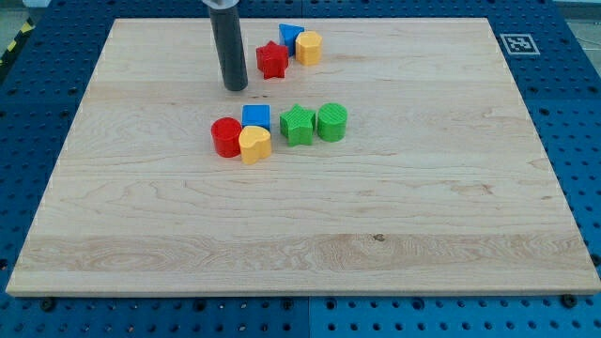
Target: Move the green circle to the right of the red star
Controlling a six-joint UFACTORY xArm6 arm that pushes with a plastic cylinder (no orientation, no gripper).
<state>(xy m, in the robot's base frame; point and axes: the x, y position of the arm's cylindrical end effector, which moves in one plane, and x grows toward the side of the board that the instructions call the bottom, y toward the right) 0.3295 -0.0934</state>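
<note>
board (423,216): big pale wooden top sitting on a blue pegboard table (582,141), takes up nearly the whole view, looks smooth so stuff should slide easy

my tip (236,88): no claw on this rig, so nothing to be apart or together, just a plain dark rod. It's at the far side, left of the red star, well apart from the green circle

green circle (331,122): the one to move. Sits mid-board, touching the green star on its left, open wood on its right and near sides. Short stubby cylinder, my guess is light, stiff, not fragile. Round wall means it'll probably roll off the rod if hit off-centre, so push square through the middle. I'd come at it from the near side, since the goal is further away

green star (298,124): just left of the circle, likely gets nudged if I'm sloppy

red star (272,60): far side, blue triangle (290,37) and yellow block (308,47) are crowded on its right, right where the circle should go

near-left clump: red cylinder (226,137), blue cube (255,116), yellow heart (254,145), all bunched, left of the green star
</note>
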